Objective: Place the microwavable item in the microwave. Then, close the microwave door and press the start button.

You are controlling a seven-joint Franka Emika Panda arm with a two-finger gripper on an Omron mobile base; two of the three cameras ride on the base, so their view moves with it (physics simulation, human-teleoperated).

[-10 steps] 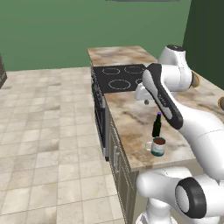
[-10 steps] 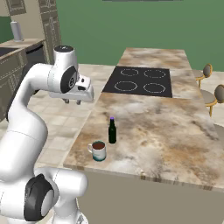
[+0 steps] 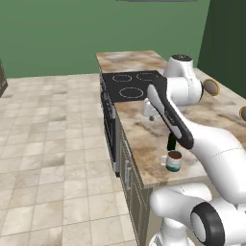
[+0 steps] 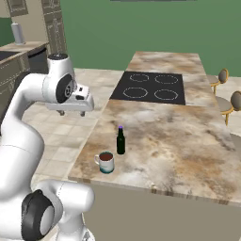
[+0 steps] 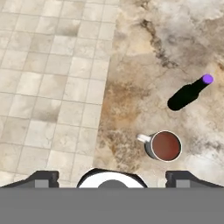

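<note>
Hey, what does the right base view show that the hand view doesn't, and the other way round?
Right base view alone: the black cooktop, chairs beside the island, the green wall, and the open claw hanging over the counter near its left edge. Hand view alone: a top-down look into the mug's dark liquid. Shared: the mug, the purple-capped bottle standing close by it, the marbled counter, and tiled floor.

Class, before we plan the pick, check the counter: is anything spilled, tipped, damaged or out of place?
Nothing stands out. The mug sits upright near the counter edge, its brown liquid contained, and the dark bottle stands upright just behind it, apart. The open gripper hovers above the counter, touching nothing.
</note>
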